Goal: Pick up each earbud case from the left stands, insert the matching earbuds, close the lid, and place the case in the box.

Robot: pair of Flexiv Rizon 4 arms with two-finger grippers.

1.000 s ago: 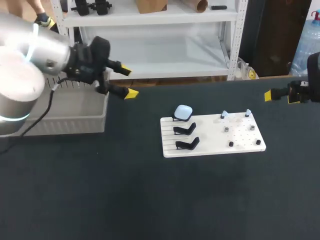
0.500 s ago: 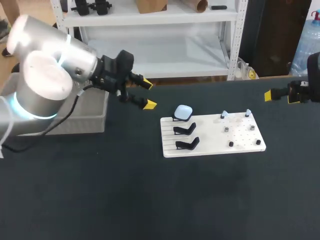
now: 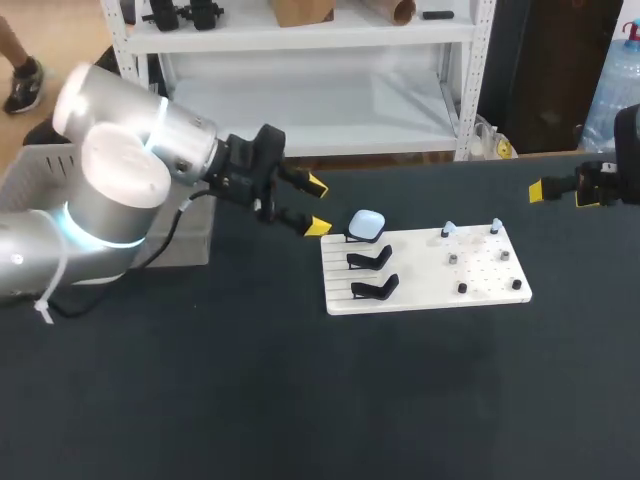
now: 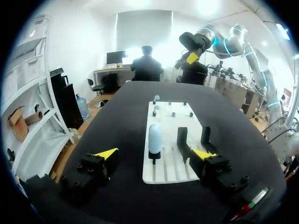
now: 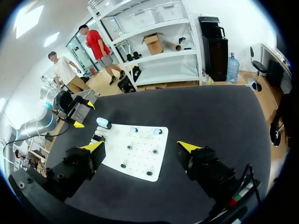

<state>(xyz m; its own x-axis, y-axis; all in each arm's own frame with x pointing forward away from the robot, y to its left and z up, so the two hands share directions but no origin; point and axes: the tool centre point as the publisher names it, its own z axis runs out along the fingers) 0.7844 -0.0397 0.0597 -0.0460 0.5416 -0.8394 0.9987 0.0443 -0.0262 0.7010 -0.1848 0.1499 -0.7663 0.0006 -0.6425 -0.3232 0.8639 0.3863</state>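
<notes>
Case (image 3: 367,223) seems light, smooth and slippery, best pinched across its flat sides; left gripper (image 3: 317,206) gapes empty at its nine o'clock

Left gripper (image 3: 317,206) moved right across the upper left of the head view. One second ago it hung at the right edge of the grey box (image 3: 25,168), half a second ago it was past the box over the dark table, and now it sits just left of the white board (image 3: 420,285), near the pale blue earbud case (image 3: 367,223). Left arm (image 3: 120,185) swung further in from the frame's left edge and now lies across the middle of the box.
</notes>
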